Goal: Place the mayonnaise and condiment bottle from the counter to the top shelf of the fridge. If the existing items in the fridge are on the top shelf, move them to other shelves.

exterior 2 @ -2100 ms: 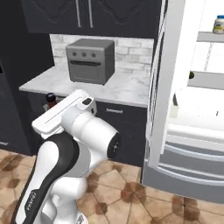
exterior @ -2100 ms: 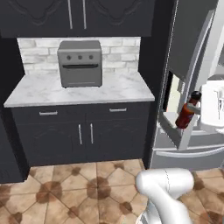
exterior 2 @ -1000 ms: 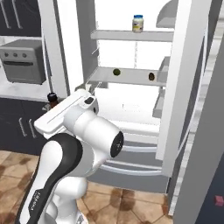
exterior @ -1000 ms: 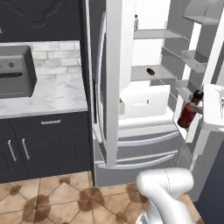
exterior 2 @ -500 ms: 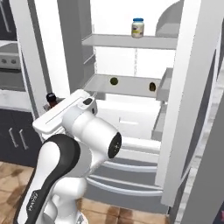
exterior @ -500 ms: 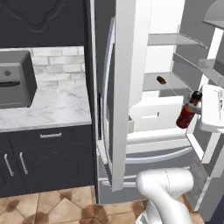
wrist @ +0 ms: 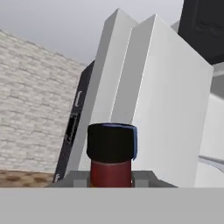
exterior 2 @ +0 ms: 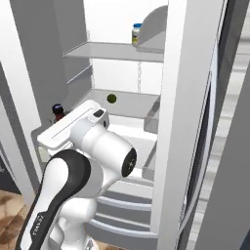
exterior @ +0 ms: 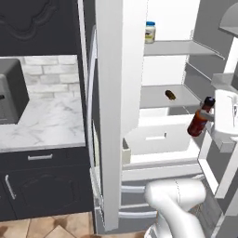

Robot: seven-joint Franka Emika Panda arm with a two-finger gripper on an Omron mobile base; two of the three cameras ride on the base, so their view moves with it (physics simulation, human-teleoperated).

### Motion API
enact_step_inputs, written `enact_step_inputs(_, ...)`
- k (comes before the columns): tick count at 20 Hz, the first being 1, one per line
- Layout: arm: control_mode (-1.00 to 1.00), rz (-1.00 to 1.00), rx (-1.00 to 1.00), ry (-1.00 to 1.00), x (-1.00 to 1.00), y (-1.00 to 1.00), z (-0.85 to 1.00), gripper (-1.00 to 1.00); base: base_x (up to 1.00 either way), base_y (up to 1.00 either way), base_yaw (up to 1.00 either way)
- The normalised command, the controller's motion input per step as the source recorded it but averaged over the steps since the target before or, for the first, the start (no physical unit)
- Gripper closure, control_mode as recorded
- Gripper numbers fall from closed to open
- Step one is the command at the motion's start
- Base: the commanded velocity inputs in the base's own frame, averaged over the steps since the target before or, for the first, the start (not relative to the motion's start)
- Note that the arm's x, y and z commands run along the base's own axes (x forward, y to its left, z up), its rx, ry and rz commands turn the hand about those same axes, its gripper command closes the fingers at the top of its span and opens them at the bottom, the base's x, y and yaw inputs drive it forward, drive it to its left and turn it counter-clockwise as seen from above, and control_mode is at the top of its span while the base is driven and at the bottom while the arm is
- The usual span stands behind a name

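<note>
My gripper is shut on the condiment bottle, a slim dark red bottle with a black cap, held upright at the right of the open fridge, level with the second shelf. The hand view looks over its cap. In the right base view the bottle's cap peeks out beside my arm. The mayonnaise stands at the back of the top shelf. One small dark brown existing item lies on the shelf below. The counter is at the left.
The fridge's open left door stands edge-on between the counter and the shelves. A white drawer sits under the second shelf. A small dark round thing rests on that shelf. A toaster oven stands on the counter. The right door is close by.
The whole picture has shifted: the base has driven toward the fridge, which now looms larger, and the counter has slid left. The bottle stays in the shut gripper.
</note>
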Motion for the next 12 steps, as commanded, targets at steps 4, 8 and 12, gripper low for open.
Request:
enact_step_inputs(4,1.0,0.0,0.0,0.0,0.0,0.0,0.0,1.0,0.48,-0.16,0.04)
enact_step_inputs(8,1.0,0.0,0.0,0.0,0.0,0.0,0.0,1.0,0.41,-0.28,0.01)
enact_step_inputs(12,1.0,0.0,0.0,0.0,0.0,0.0,0.0,1.0,0.36,-0.33,0.0)
